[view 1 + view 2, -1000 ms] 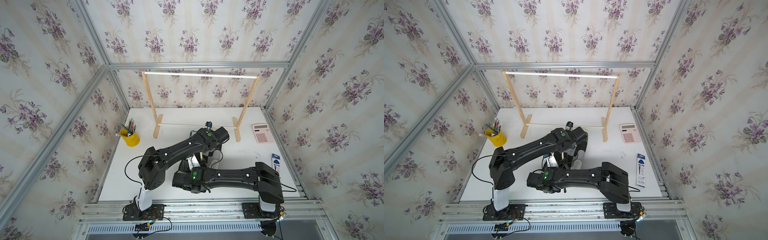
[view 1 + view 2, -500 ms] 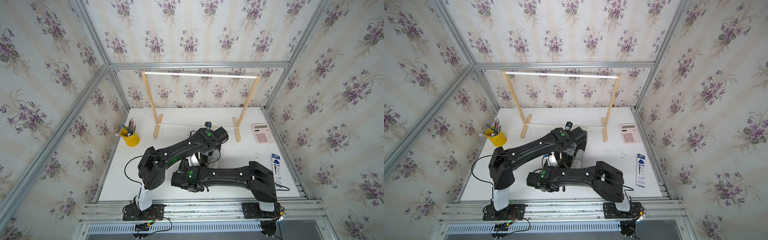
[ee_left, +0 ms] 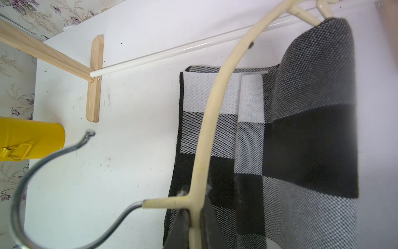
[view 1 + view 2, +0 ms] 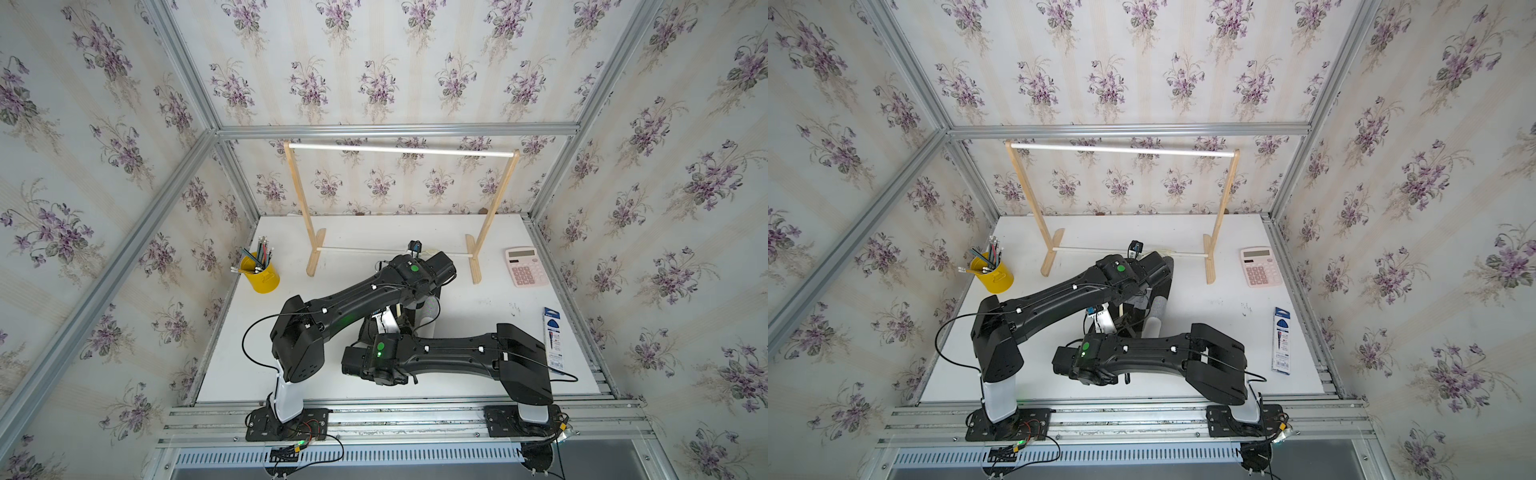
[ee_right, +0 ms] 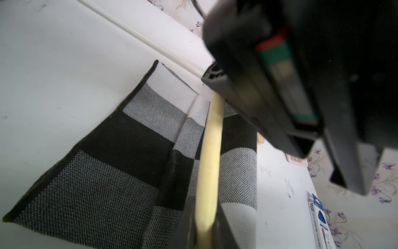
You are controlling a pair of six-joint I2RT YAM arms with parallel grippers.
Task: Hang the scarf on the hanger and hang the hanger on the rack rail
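The black, grey and white checked knit scarf (image 3: 301, 140) lies on the white tabletop (image 3: 129, 151), just in front of the rack's thin white lower rod (image 3: 172, 52). 1 part of it rests flat on the table. Another fold climbs off the surface to the far tip of the pale cream curved wooden hanger (image 3: 215, 103), where it appears draped over the wood. Whether it passes over the hanger's thin lower bar I cannot tell.

The hanger is raised above the cloth by 2 grips. The left gripper (image 3: 195, 228) is clamped on it right beside the neck, where the small silver metal hook (image 3: 19, 189) comes out. The right gripper (image 5: 206, 228) has its jaws pressed on either side of a cream wooden length of the hanger, with the scarf spread beneath. Holding it at 2 places probably keeps the hanger from tipping under the lopsided weight of the cloth while the rest is drawn across.

In both top views the 2 black arms (image 4: 365, 293) cross over the middle of the table and hide nearly all of this. Only a grey and white strip of scarf (image 4: 1158, 305) shows between them.

Further out, the tall light-wood rack (image 4: 399, 151) stands at the back with its top rod bare. The yellow metal cup (image 4: 261, 272) of pencils, the pink calculator (image 4: 525, 267) and the blue pack (image 4: 552, 336) sit well apart, clear of the work.
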